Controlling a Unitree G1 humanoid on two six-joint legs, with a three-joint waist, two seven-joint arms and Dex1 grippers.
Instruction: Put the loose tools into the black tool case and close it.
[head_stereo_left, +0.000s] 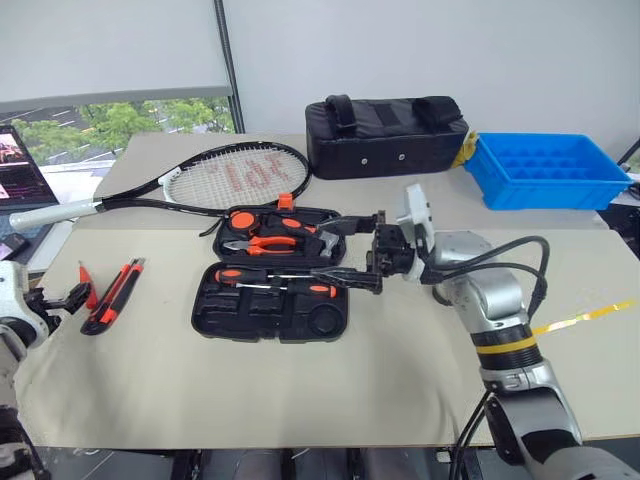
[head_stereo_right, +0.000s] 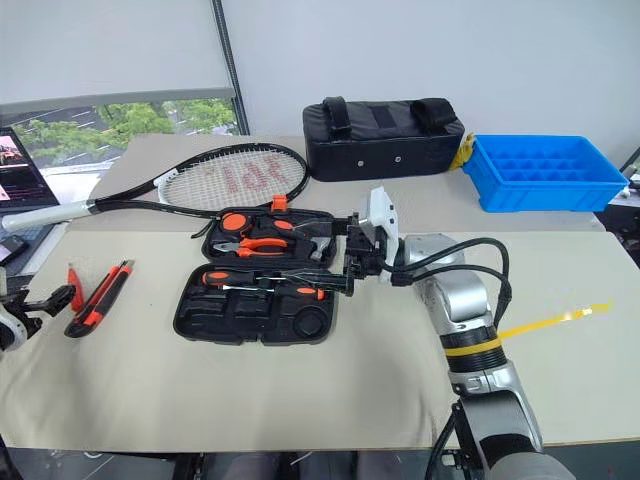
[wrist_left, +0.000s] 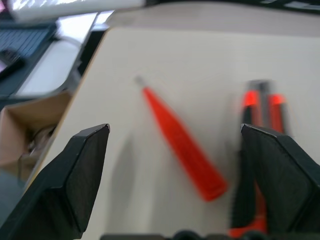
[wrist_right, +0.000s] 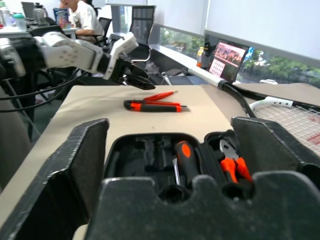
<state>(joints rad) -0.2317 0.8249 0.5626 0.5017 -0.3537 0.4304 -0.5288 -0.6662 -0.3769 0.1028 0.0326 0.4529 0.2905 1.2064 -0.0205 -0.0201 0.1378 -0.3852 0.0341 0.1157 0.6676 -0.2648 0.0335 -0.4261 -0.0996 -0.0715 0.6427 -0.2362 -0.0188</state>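
Your left gripper (head_stereo_left: 72, 297) is wide open and holds nothing. Just past its tips lie the small orange tool (head_stereo_left: 84, 283) and the utility knife (head_stereo_left: 114, 295). Your right gripper (head_stereo_left: 362, 252), open and empty too, hangs beside the open black tool case (head_stereo_left: 273, 287).

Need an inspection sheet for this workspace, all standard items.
Surface: table under beige cloth.
Job's things: black tool case lies open, pliers and screwdrivers seated; utility knife and small orange tool loose at robot's left.
Clutter: tennis racket, black bag, blue tray.
Grippers: left claw open beside loose tools; right claw open, empty, over case's right edge.
Cables: black cables on right arm.
Surroundings: window, laptop, seated person.
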